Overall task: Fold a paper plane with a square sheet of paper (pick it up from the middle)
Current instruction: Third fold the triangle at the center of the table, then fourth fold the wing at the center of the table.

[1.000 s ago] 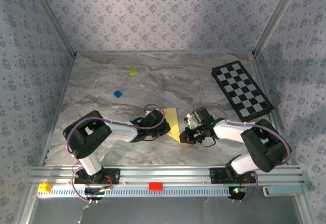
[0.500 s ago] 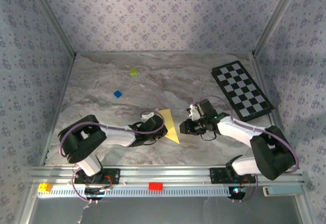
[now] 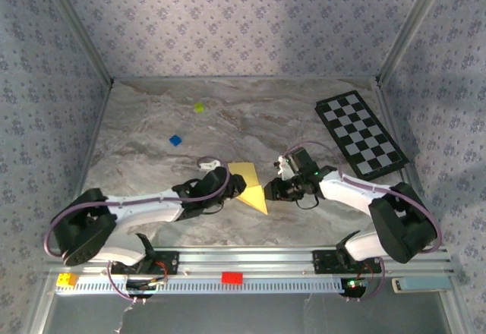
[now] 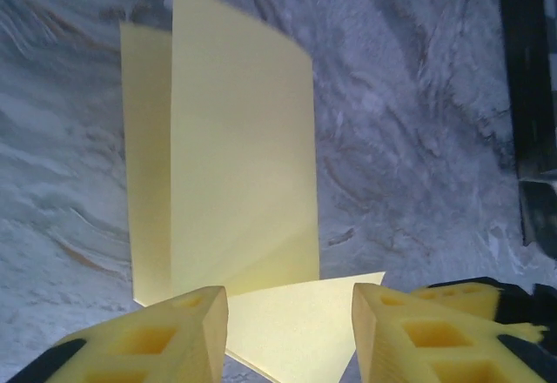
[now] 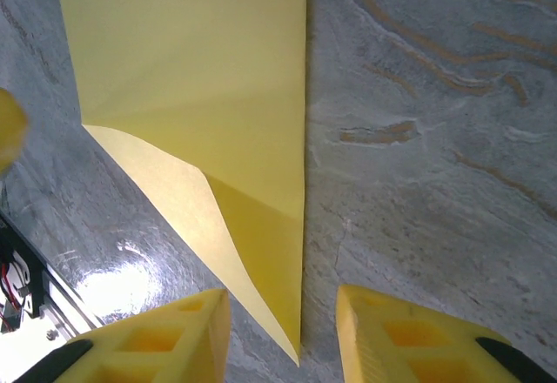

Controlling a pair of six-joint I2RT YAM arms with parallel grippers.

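The square sheet of paper [image 3: 250, 186] is lying on the marble table [image 3: 152, 114], near the front edge and directly between the two arms, well apart from the checkered board [image 3: 361, 135]. It is already partly folded. One end is tapering to a point that faces the near rail, and layers are overlapping along a lengthwise edge.

The left gripper [image 4: 291, 313] is standing with its jaws partly apart and gripping nothing. A folded corner of the sheet is lying flat on the table in the gap between its yellow fingers [image 4: 165, 335]. The right gripper [image 5: 283, 326] is likewise parted and empty, and its fingers are straddling the pointed tip without touching it.

The step in hand appears to be taking hold for the next crease. To do it well:

1. Use one gripper to pin the pointed end so the sheet is not sliding on the smooth marble.
2. Use the other gripper to take one free layer only, at the middle of its edge. Thin paper buckles if pinched at a corner.
3. Line the edge up with the lengthwise crease before pressing down.
4. Press from the middle outward.

In the left wrist view the upper flap seems to be lifting slightly off the layer beneath, though the angle is too steep to be sure.
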